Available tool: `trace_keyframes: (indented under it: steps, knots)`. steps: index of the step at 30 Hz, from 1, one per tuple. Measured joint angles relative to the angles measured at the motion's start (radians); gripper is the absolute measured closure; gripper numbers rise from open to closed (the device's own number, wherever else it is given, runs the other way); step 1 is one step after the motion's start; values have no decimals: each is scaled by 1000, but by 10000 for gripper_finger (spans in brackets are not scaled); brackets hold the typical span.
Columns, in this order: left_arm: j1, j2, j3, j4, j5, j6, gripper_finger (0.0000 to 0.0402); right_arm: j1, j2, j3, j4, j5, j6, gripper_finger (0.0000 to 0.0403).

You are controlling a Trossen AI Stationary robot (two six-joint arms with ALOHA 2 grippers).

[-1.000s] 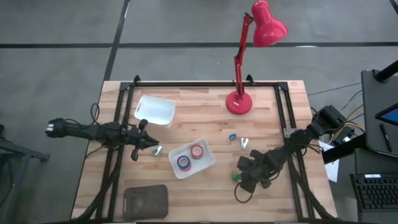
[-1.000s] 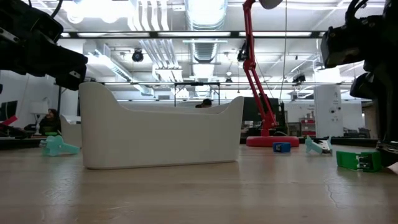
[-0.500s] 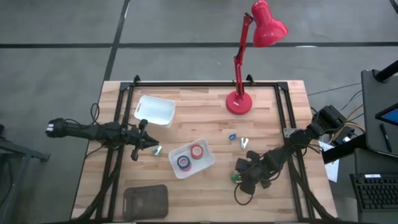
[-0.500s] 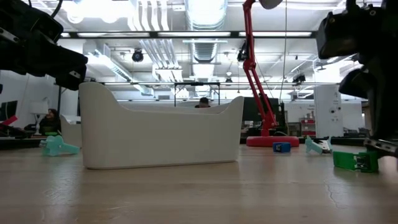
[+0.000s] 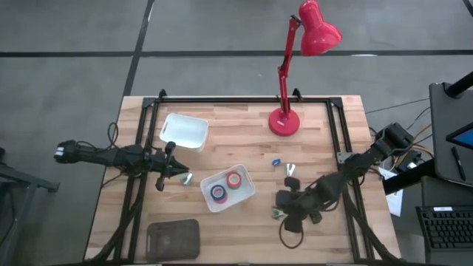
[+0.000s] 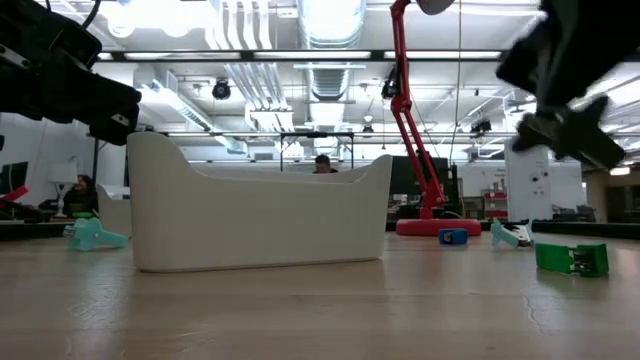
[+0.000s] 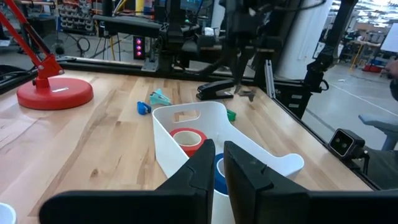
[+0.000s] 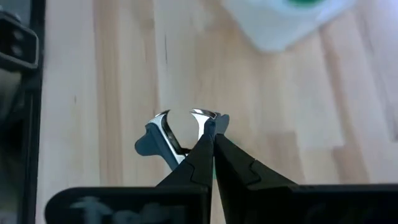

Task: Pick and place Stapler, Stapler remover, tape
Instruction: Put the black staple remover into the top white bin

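Pinching nothing, right gripper (image 8: 211, 140) jaws fully closed; left gripper (image 7: 217, 158) jaws slightly parted, empty.

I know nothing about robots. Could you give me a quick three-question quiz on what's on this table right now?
1. Multiple choice: what lies in the white tray near the table's middle?
A) a blue tape roll and a red tape roll
B) a stapler
C) a lamp
2. True or false: the red lamp lies tipped over on its side.
3. Which is nearer the small green object: the left gripper or the right gripper?

Key: 1 A. 2 False, it stands upright on its round base. 3 The right gripper.
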Motion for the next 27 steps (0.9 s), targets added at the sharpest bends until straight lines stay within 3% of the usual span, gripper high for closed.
trace_keyframes:
  steps: [7, 16, 22, 27]
  knots:
    - [1, 0, 0, 0, 0, 84, 362, -8, -14, 58, 0, 139, -109, 394]
    - [1, 0, 0, 21, -25, 62, 362, -57, -12, 104, 44, 210, -219, 394]
    - [1, 0, 0, 324, -152, 10, 362, -106, -12, 98, 106, 209, -282, 394]
    - [1, 0, 0, 586, -171, 19, 362, -142, -11, 93, 121, 207, -305, 394]
